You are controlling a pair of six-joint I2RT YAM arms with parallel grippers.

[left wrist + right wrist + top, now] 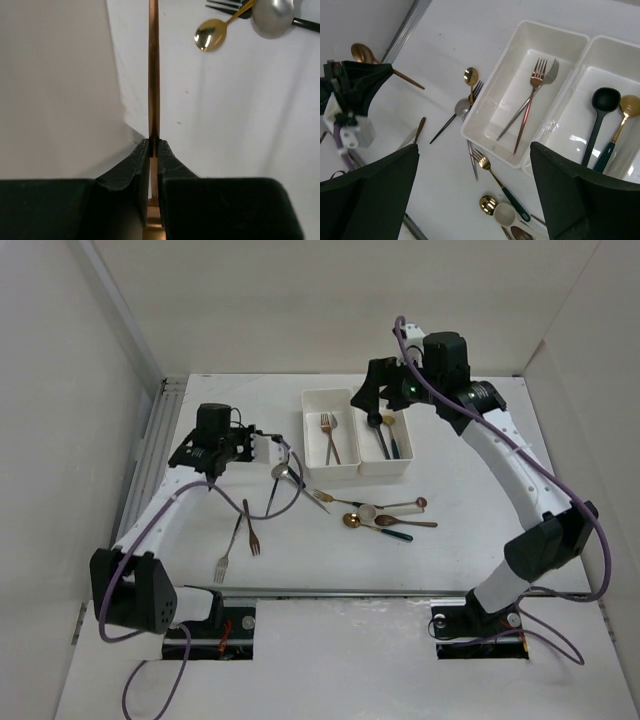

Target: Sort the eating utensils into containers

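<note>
The left gripper (154,142) had its fingers pressed tight on the thin handle of a copper spoon (153,75), which ran straight out from the pinch. From the other arm's camera its bowl showed past the far side of that gripper, though I could not tell whether any part of it touched the table (450,480). The right gripper (474,147) hung above the two joined white bins with its fingers spread wide and nothing between them. In the left bin (515,70) a copper fork (537,80) and a silver fork (551,70) lay side by side, their handles crossing just below the heads. In the right bin (585,90) lay a dark spoon (605,97) and, just beside it, a gold spoon with a dark green handle (630,105). The other utensils were loose on the table. A small gold spoon (470,76) and a silver spoon sat close to the left bin's outer wall. A gold fork with a green handle (484,162), another gold spoon (487,204) and a white spoon (504,214) were bunched in front of the bins. Well apart from these, near the left arm, lay a grey fork (226,562) and a darker fork (252,537).
</note>
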